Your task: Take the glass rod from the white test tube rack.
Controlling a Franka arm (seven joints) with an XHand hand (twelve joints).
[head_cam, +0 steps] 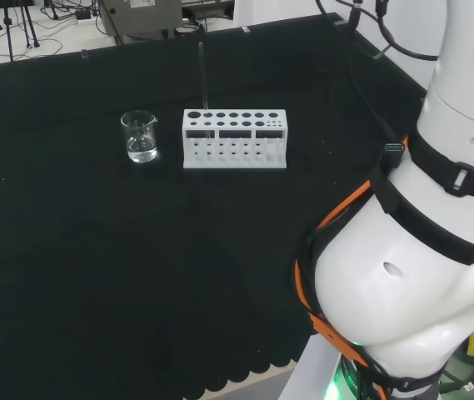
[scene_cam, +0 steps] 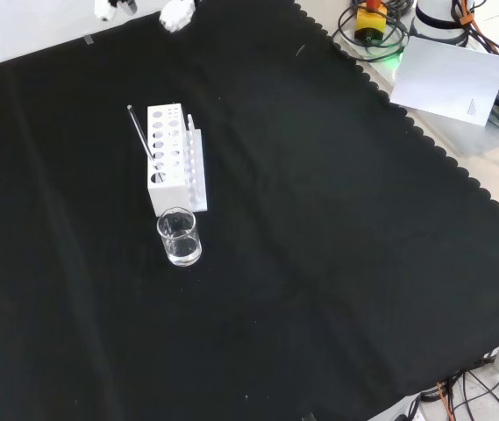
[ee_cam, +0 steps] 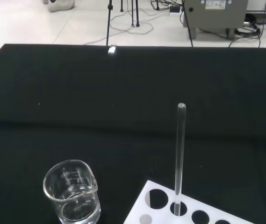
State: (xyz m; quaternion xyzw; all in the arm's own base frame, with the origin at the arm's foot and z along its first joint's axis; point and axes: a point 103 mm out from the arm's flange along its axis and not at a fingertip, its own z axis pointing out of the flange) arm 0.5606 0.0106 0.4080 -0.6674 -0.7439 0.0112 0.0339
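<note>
A clear glass rod [head_cam: 202,83] stands upright in a hole near the left end of the white test tube rack [head_cam: 235,158] in the head view. The front view shows the rod [scene_cam: 140,132] leaning out of the rack [scene_cam: 166,197] near the end closest to the beaker. From the wrist view the rod [ee_cam: 180,158] rises close ahead out of a hole in the rack [ee_cam: 163,215], with nothing touching it. The arm's white links [head_cam: 420,250] stand at the right of the head view, well apart from the rack.
A small glass beaker [head_cam: 140,137] with a little clear liquid stands just left of the rack in the head view, in front of the rack's end in the front view [scene_cam: 180,237], and beside it in the wrist view [ee_cam: 72,196]. Black cloth surrounds both.
</note>
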